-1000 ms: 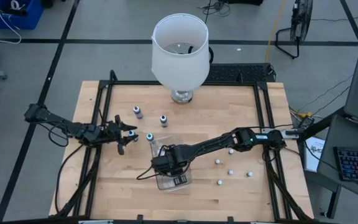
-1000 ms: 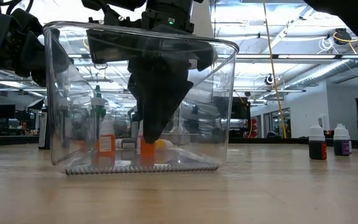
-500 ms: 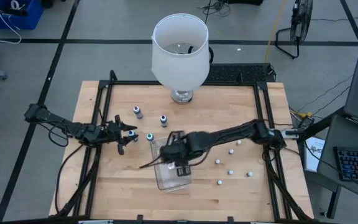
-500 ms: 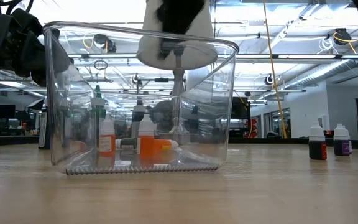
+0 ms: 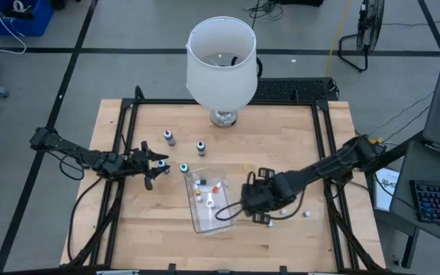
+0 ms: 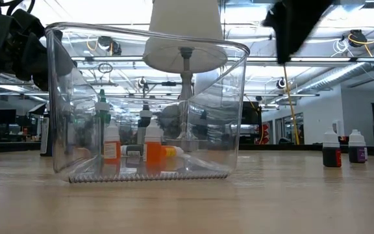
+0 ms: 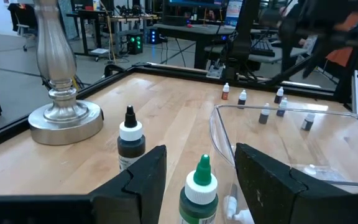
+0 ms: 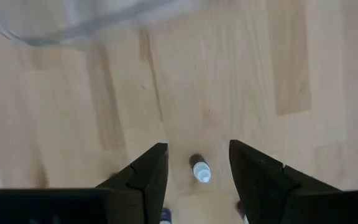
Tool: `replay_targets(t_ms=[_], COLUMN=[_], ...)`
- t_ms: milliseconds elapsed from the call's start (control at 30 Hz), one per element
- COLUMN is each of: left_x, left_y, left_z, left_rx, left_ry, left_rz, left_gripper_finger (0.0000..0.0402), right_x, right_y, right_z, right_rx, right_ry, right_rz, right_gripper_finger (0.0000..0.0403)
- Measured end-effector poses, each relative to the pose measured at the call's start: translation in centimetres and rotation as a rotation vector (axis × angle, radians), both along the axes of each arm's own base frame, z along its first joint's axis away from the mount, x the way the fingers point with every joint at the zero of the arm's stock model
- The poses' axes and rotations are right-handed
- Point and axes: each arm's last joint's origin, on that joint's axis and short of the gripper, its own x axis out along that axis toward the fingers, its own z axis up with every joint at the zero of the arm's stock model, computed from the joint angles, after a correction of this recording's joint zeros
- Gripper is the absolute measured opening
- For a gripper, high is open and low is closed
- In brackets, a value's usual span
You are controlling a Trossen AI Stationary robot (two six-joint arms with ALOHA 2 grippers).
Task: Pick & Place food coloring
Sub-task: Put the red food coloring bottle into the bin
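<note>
right end effector [image 5: 260, 205] wide, empty, above white-cap bottle [image 8: 200, 170] | left end effector [image 5: 159, 166] wide

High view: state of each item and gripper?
Clear tray: upright, holds several bottles.
Green-capped bottle: upright, beyond the left gripper fingers, not gripped.
Left gripper: open.
Right gripper: open, empty, above a white-capped bottle right of the tray.
Lamp: upright at the table's far edge.

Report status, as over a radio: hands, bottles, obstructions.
Right hand open over a white-capped bottle. Left hand open, green-capped bottle beyond its fingers. Some bottles in tray. Nothing obstructing.
</note>
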Motion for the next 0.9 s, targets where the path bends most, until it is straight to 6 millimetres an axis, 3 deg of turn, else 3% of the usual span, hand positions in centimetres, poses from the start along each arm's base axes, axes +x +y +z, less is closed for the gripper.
replay_targets(t_ms=[367, 900], left_x=[0.0, 0.0], left_y=[0.0, 0.0], left_z=[0.0, 0.0], left_rx=[0.000, 0.000], left_ry=[0.000, 0.000], left_rz=[0.000, 0.000], left_gripper_finger=[0.0191, 0.0191], right_x=[-4.6, -5.6], right_y=[-1.7, -2.4], right_z=[-6.7, -10.0], right_rx=[0.086, 0.093], right_ry=[0.017, 0.007], right_rz=[-0.054, -0.051], right_gripper_finger=[0.0163, 0.0160])
